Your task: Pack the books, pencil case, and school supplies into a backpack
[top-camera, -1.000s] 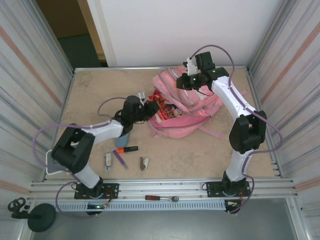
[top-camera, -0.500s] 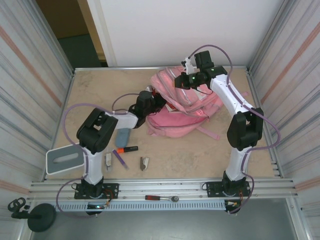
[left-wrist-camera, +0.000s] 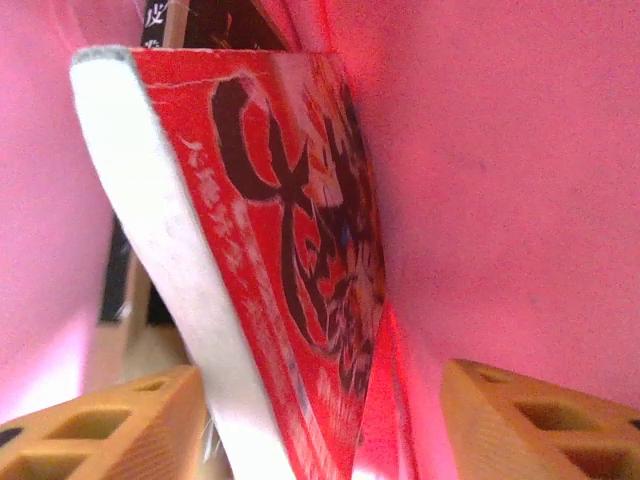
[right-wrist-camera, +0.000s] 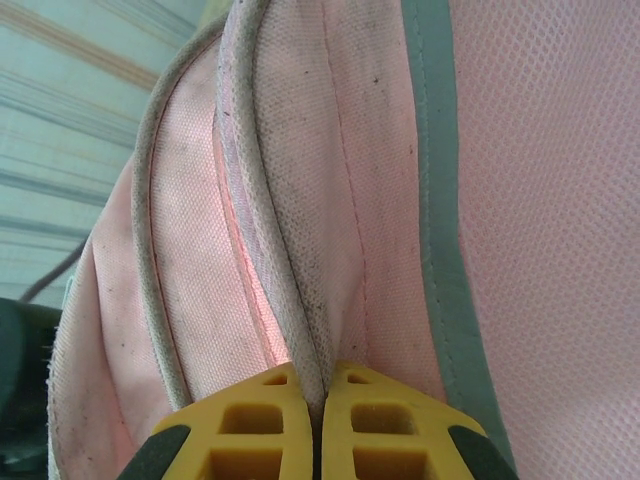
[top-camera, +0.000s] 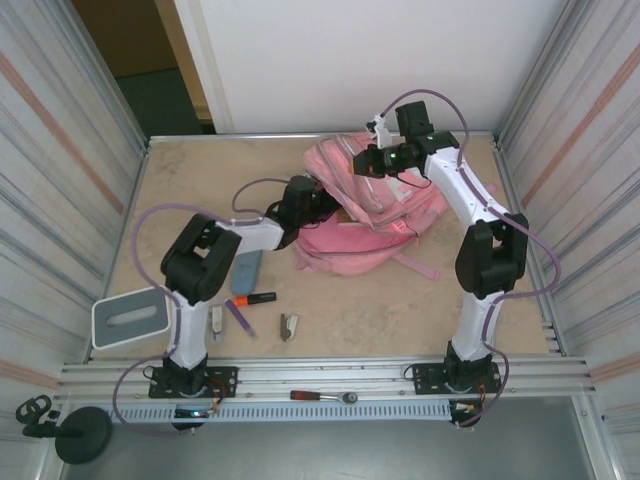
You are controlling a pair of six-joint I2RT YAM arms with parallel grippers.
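Left gripper [left-wrist-camera: 320, 415]: jaws stand wide apart inside the backpack [top-camera: 372, 238], one on either side of the red cartoon book [left-wrist-camera: 290, 250], not clamping it.
Right gripper [right-wrist-camera: 318, 400]: pinched tight on a piped seam of the backpack, holding its mouth up.
Book: leans in the pink interior with a darker book [left-wrist-camera: 215, 18] behind it; how deep it sits cannot be told.
Risk, book: unsupported, it may tip, or drag out on a finger if the arm pulls back.
Risk, opening: if the seam slips from the pinch, the flap drops onto the left arm.
Risk, worktop [top-camera: 200, 190]: the pencil case [top-camera: 247, 270], highlighter [top-camera: 255, 298], purple pen [top-camera: 238, 317] and clip [top-camera: 288, 326] lie near the left arm, and a sweeping elbow could scatter them.
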